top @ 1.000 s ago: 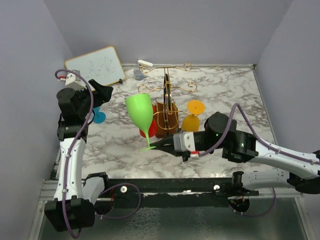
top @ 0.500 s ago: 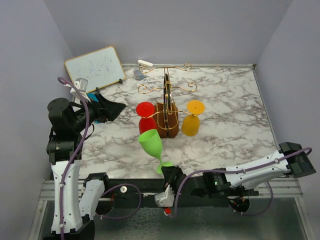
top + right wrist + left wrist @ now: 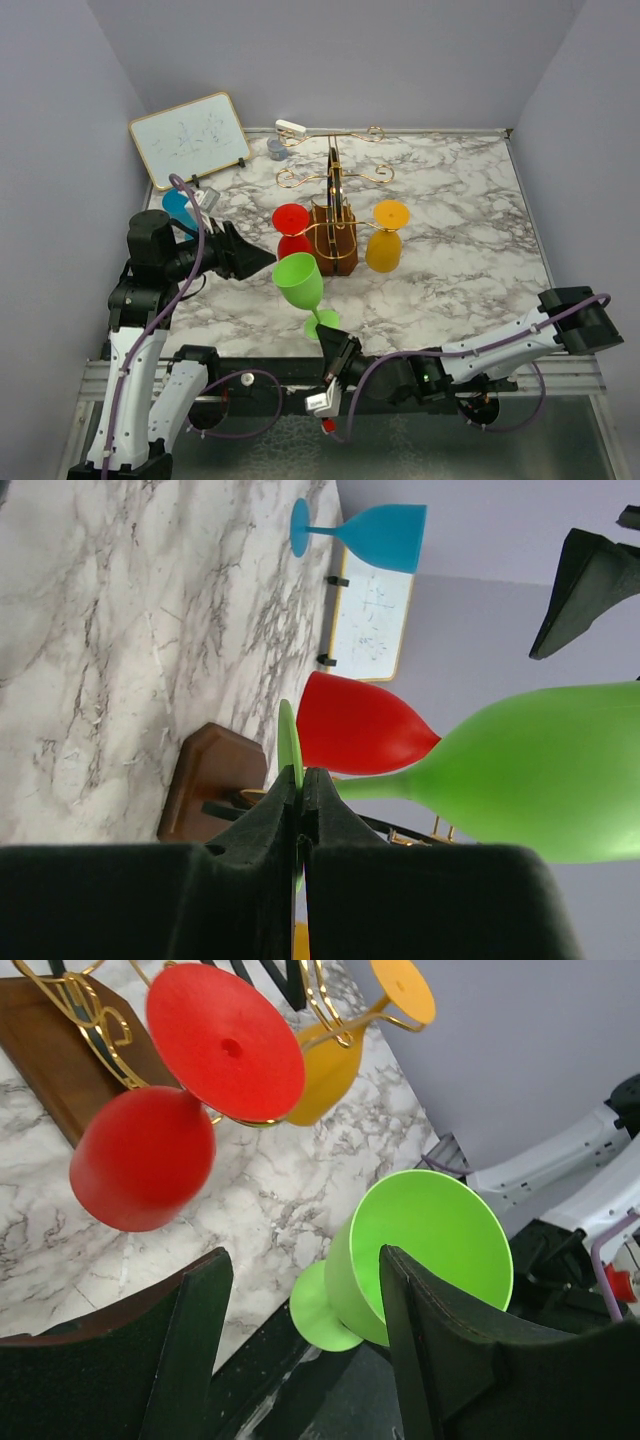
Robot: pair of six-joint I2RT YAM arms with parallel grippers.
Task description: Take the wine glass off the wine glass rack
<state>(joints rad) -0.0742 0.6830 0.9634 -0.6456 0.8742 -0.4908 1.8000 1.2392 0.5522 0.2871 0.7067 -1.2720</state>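
One green wine glass (image 3: pixel 298 281) stands pinched in right jaws.

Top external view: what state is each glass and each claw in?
green wine glass, off wine glass rack
red wine glass, hanging on rack
orange wine glass, hanging on rack
blue wine glass, standing on table
left claw, open
right claw, shut on green foot
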